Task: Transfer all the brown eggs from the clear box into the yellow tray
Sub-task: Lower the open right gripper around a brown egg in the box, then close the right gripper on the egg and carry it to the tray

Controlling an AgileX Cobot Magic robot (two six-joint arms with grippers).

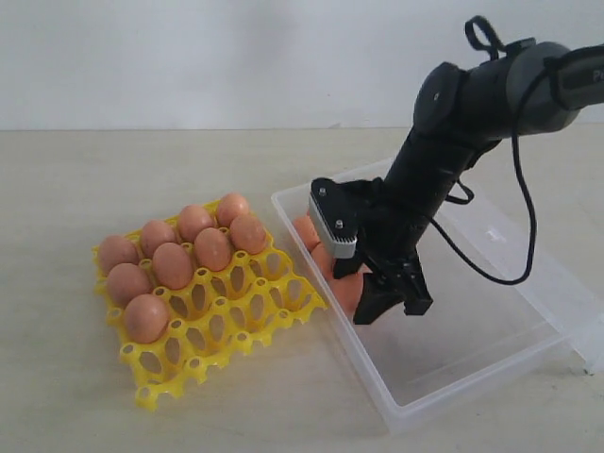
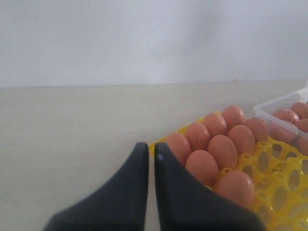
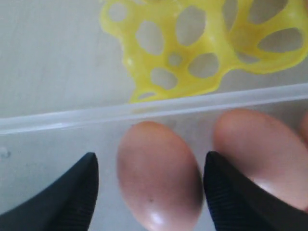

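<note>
I am holding my right gripper (image 1: 392, 310) down inside the clear box (image 1: 472, 368). It is released, with its two black fingers (image 3: 62, 192) standing on either side of one brown egg (image 3: 159, 178) and not clamping it. A strip of box floor is showing between the shell and one finger, while the other finger is sitting just beside the shell. A second egg (image 3: 260, 154) is lying just beside the first, and both are close along the box wall facing the yellow tray (image 1: 236, 330). That rim is running right ahead of my fingertips, with a tray corner just outside it. Further into the box from that wall, the floor is lying open. Nine brown eggs (image 1: 173, 264) are sitting in the tray, on the worktop (image 1: 94, 396) just outside the box. My left gripper (image 2: 151, 154) is hanging clenched and empty over the worktop, beyond the tray from the box.
</note>
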